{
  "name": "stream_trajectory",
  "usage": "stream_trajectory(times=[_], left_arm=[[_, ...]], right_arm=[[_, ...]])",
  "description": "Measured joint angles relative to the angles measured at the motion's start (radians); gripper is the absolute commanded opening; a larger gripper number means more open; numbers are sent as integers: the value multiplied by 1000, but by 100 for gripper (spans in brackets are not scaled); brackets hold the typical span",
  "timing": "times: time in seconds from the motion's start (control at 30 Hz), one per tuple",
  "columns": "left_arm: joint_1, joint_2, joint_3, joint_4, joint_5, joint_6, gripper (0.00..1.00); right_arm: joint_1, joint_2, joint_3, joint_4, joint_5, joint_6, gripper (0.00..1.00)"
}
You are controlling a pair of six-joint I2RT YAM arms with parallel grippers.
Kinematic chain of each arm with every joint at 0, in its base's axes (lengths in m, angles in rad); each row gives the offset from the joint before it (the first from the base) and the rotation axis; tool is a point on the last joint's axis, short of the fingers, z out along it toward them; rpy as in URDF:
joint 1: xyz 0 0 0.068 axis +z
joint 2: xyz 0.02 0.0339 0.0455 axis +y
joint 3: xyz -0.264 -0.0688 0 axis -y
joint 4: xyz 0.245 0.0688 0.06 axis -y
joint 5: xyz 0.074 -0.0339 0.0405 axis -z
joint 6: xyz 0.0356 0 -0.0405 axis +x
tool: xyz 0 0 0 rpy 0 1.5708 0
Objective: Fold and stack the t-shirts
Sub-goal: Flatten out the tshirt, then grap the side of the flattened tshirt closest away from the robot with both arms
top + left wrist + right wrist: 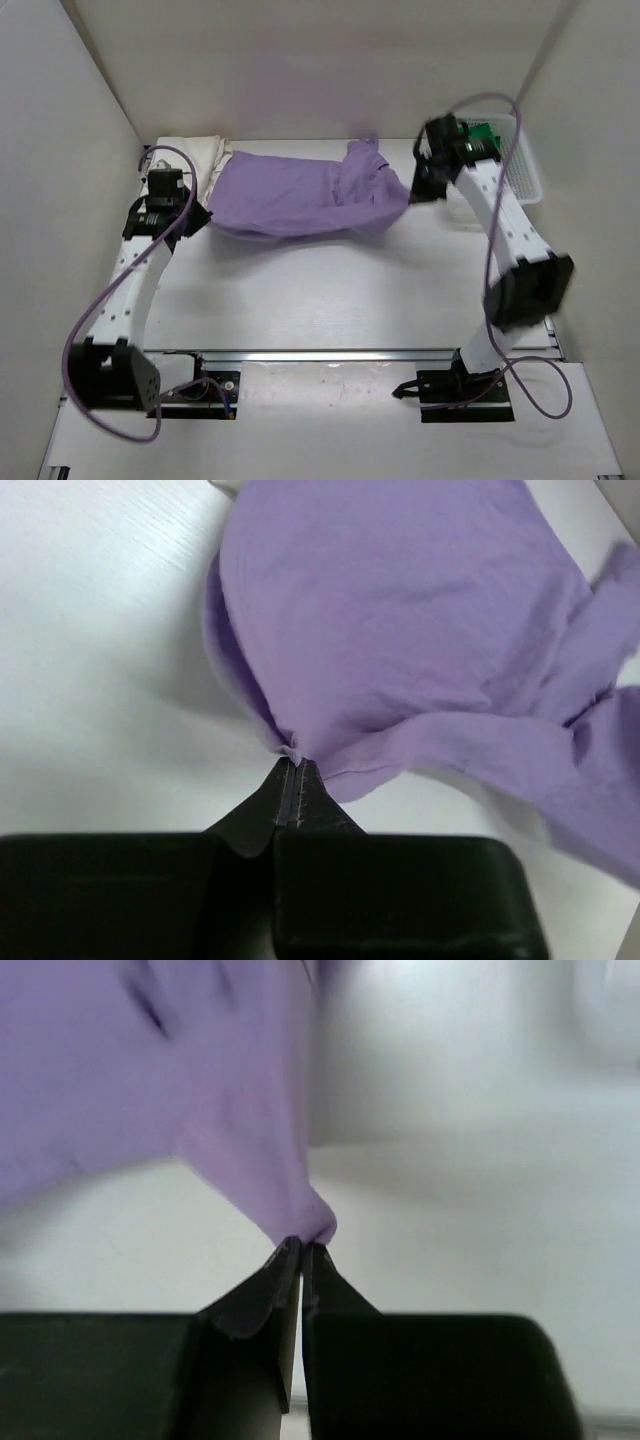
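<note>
Lavender t-shirt [300, 195] stretched across upper centre over the tabletop [330, 300], left gripper [293, 770] and right gripper [302, 1250] jaws each clamped on its edge, cream t-shirt [200, 158] at upper left

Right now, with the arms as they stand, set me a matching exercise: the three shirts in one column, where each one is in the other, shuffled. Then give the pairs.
Things
1. purple shirt
2. cream shirt
3. green shirt

Places
A. in the basket, far right
B. lying on the table at the far left
C. stretched between the left pincer and the right pincer, both shut on it

Pairs: 1-C, 2-B, 3-A
</note>
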Motion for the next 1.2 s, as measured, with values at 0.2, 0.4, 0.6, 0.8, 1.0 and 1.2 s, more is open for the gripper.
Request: stream_trajectory(times=[0.2,0.4,0.6,0.8,1.0,1.2], left_arm=[[-130,-274,-164,-23,-80,41,0],[-147,-452,-389,-143,-88,32,0],[-145,-572,-354,-287,-92,37,0],[-113,-662,-445,-378,-85,34,0],[-100,-628,-504,-451,-76,14,0],[-95,-451,-497,-393,-37,-25,0]], right_arm=[[-143,-700,-817,89,-102,7,0],[-164,-1033,-1080,79,-123,1,0],[-159,-1110,-997,-45,-108,6,0],[-117,-1176,-1090,-64,-111,52,0],[-140,-1127,-1247,-71,-148,54,0],[-191,-909,-1195,66,-188,47,0]])
